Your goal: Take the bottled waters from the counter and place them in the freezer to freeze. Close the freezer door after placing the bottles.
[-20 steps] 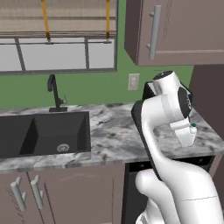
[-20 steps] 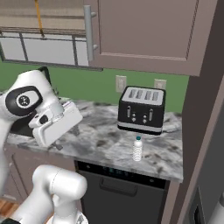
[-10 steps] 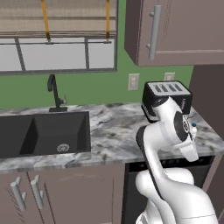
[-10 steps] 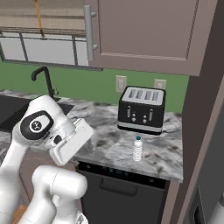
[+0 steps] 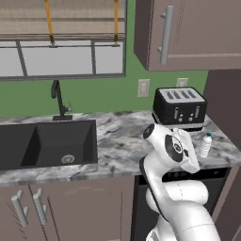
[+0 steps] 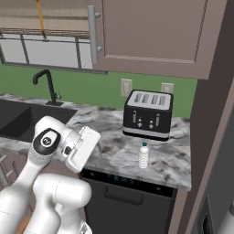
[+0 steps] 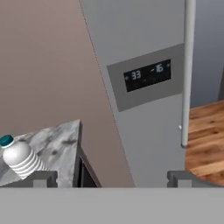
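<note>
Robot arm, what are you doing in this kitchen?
The white robot arm's gripper holds nothing; its fingers are spread wide. A small clear plastic water bottle stands upright on the grey-white marbled counter, in front of the black toaster. The hand camera faces the grey freezer door, which stands open, with its long bar handle.

bottle point(image 6: 144, 155) on counter point(image 6: 114, 157) before toaster point(image 6: 147, 114) — sink point(image 5: 44, 143) far left.
</note>
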